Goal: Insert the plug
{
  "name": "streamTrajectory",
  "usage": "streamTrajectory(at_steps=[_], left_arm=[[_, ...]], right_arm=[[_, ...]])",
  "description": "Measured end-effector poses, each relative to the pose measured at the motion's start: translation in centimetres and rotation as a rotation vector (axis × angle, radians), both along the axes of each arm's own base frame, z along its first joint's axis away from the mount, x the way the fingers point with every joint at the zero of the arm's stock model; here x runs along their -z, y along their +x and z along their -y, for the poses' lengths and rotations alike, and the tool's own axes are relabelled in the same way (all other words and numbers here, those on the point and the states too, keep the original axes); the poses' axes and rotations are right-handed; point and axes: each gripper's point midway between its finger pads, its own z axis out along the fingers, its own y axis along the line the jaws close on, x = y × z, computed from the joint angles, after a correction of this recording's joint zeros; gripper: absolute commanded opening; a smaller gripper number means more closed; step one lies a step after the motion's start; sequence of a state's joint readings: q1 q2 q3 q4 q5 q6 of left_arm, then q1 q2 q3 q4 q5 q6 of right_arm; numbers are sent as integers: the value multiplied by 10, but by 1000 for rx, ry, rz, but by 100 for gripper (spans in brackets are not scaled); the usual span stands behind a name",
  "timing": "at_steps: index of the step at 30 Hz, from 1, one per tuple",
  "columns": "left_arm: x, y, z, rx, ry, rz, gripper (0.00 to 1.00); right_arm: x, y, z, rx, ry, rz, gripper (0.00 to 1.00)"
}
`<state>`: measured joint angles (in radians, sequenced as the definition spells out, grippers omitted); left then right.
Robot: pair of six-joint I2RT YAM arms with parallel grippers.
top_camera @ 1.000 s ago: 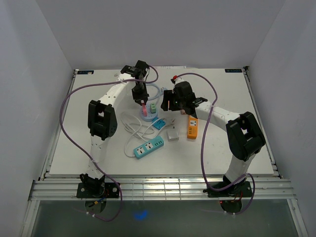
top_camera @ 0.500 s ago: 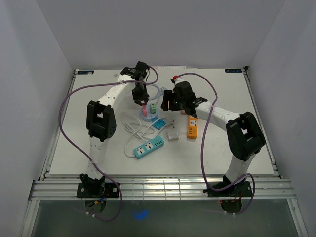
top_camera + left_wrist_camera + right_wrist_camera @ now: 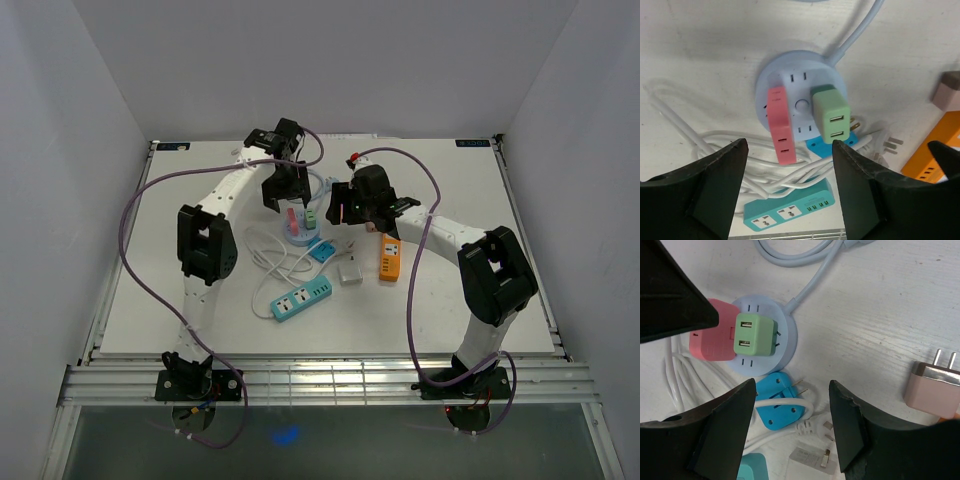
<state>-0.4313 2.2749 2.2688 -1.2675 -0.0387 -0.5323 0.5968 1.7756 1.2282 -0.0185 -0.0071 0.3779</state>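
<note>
The left gripper [image 3: 790, 150] is hovering directly above the round pale-blue plastic socket hub [image 3: 771, 75]. Its fingers are standing well apart and holding nothing. The pink rectangular plastic plug [image 3: 779, 127] is sitting in the hub's left-hand outlet and appears fully seated. It is just beside the green square USB charger [image 3: 831, 116], which is occupying the right-hand outlet. The right gripper [image 3: 792, 390] is hanging to the right of the same hub, its fingers likewise spread and empty.

Judgement: the insertion step is finishing. The next move is calling for a straight upward retreat of the left arm, keeping both fingers off the pink plug, followed by a seating check.
</note>
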Motion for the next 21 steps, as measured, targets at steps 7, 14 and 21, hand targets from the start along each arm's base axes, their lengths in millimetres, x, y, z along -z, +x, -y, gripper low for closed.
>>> streamTrajectory(at_steps=[7, 14, 21], left_arm=[[-2, -33, -17, -8, 8, -9, 85], [-61, -53, -32, -28, -70, 175, 98], [-106, -62, -91, -149, -149, 355, 98]], right_arm=[[-1, -1, -5, -22, 21, 3, 66], [22, -6, -22, -87, 48, -26, 66], [76, -18, -39, -140, 37, -139, 66]])
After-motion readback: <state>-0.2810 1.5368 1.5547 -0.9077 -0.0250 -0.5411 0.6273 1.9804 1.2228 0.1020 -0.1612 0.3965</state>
